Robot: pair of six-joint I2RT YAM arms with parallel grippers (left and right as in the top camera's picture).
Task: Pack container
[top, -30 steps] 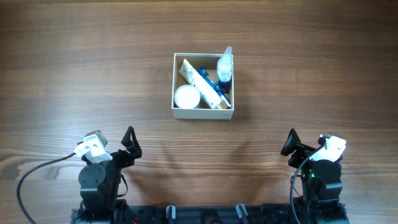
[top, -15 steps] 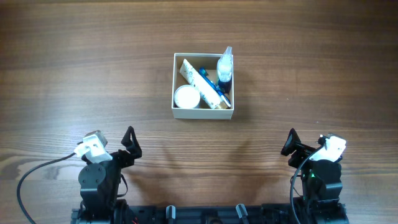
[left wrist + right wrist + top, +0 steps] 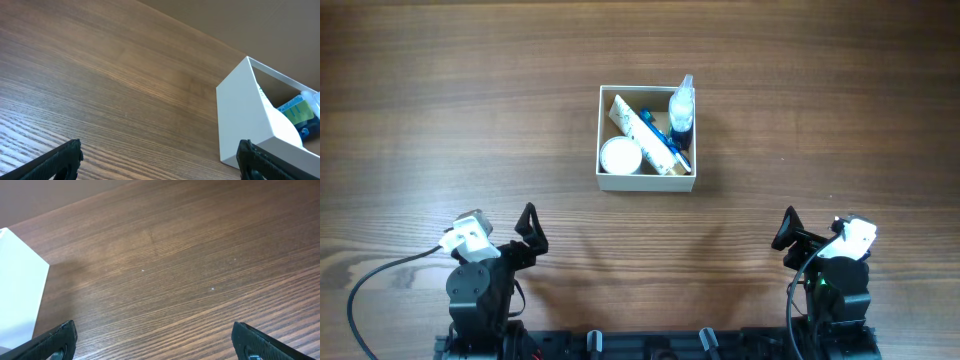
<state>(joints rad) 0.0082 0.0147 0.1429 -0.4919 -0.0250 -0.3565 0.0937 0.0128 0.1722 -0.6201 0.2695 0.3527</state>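
Observation:
The container, a square white-walled box with a tan inside, sits at the middle of the table. It holds a round white jar, a cream tube, a clear spray bottle with blue liquid and a blue item. The box also shows in the left wrist view and at the left edge of the right wrist view. My left gripper is open and empty near the front left edge. My right gripper is open and empty near the front right edge. Both are well short of the box.
The table is brown wood grain. A black cable loops from the left arm base at the front left corner.

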